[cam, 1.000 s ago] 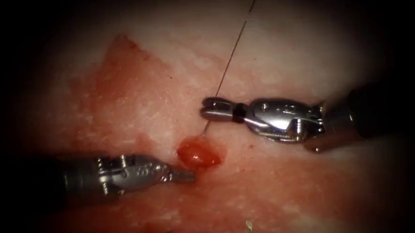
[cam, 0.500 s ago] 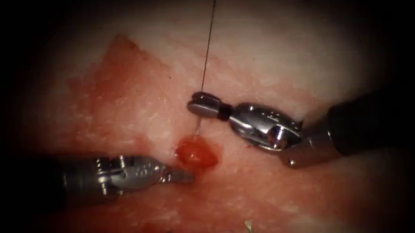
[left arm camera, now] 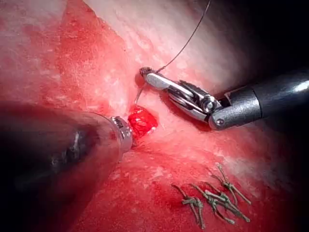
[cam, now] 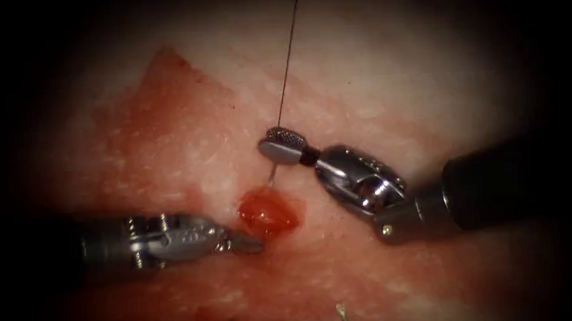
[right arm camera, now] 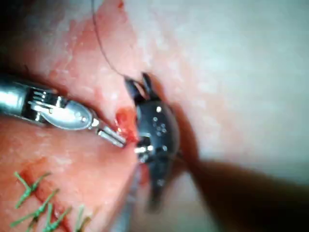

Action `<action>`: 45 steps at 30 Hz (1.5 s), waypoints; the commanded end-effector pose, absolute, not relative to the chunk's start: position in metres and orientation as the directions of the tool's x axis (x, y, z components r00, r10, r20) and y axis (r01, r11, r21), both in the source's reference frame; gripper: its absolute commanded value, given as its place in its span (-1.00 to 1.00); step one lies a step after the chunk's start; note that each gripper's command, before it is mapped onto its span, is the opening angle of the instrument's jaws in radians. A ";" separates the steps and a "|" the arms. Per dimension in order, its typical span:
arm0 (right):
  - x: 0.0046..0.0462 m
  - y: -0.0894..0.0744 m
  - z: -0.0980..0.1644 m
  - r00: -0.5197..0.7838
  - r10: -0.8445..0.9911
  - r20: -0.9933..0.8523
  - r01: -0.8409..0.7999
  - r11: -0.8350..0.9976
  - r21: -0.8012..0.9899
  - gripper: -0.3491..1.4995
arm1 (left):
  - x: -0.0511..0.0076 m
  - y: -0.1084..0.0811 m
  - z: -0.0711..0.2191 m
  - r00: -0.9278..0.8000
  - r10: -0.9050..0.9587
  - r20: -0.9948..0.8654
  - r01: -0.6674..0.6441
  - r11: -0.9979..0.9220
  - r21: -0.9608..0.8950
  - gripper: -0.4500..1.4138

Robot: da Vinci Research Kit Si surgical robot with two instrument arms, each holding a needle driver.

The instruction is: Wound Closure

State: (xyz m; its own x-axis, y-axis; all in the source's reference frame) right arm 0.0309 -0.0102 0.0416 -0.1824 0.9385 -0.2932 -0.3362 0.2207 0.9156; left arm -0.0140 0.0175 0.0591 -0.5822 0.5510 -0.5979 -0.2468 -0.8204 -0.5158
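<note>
The left tool point(cam: 250, 244) comes in from the left, and its jaws are shut on the lower left edge of a red bulge of tissue point(cam: 269, 211) at the cut. The right tool point(cam: 284, 144) hovers just above and right of that bulge, its jaws slightly open with the toothed face of one showing. A dark thread point(cam: 288, 64) drops from above to these jaws, lies between them, and goes on as a pale strand point(cam: 272, 175) into the bulge. The left wrist view shows the right tool point(left arm camera: 147, 75) and the bulge point(left arm camera: 142, 122). The right wrist view shows the left tool point(right arm camera: 113, 137) at the bulge point(right arm camera: 124, 121).
Several finished stitches with cut green thread ends point(left arm camera: 212, 200) lie nearer the front along the cut point(cam: 341, 314), and also show in the right wrist view point(right arm camera: 38, 203). Red fluid point(cam: 168, 120) stains the tissue left of the cut. Pale tissue point(cam: 392, 78) lies to the right.
The right tool moved left and tilted, swinging the thread nearly upright, and its jaws have parted slightly. The left tool and the bulge shifted a little left.
</note>
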 end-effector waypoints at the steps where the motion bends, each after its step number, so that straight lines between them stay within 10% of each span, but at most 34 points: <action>1: 0.0313 -0.011 0.042 -0.177 0.942 -0.286 -0.341 0.214 0.915 -1.00 | -0.0145 0.017 0.060 -0.583 0.552 -0.596 -0.247 -0.819 -0.517 -0.82; 45: 0.0332 -0.014 0.042 -0.181 0.934 0.309 -0.080 -0.327 0.942 -1.00 | -0.0133 0.017 0.060 -0.600 0.541 -0.590 -0.224 -0.821 -0.525 -0.82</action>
